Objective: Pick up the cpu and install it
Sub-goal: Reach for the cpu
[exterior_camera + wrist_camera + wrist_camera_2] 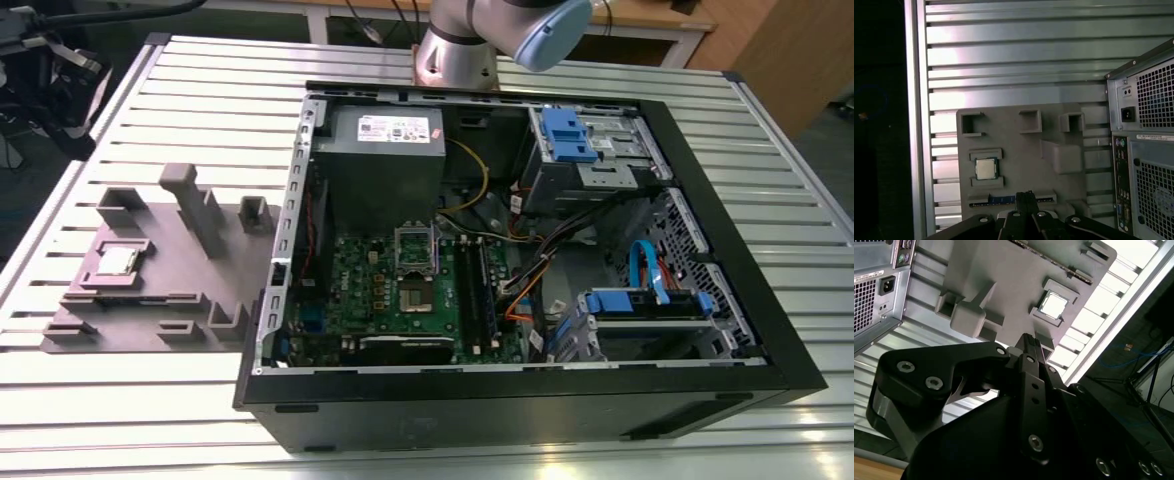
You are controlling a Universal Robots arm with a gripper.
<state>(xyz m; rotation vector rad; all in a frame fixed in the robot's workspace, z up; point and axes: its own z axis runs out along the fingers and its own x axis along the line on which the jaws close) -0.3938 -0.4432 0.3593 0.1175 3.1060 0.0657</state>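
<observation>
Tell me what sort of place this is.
Probably a robotics lab bench set up for PC assembly: an open computer case lies on a slotted metal table, a grey fixture plate beside it holds the cpu, and a robot arm rises behind the case.

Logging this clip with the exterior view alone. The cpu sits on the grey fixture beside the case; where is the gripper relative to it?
Observer: In the first wrist view the gripper hangs above the grey fixture, tip aimed just beside the cpu, not touching it.
Operator: Fingers open for the grasp?
Observer: No. In both wrist views the fingers are together and hold nothing.
Operator: Cpu seated square?
Observer: Yes, it lies flat in its raised-rim recess in the second wrist view.
</observation>
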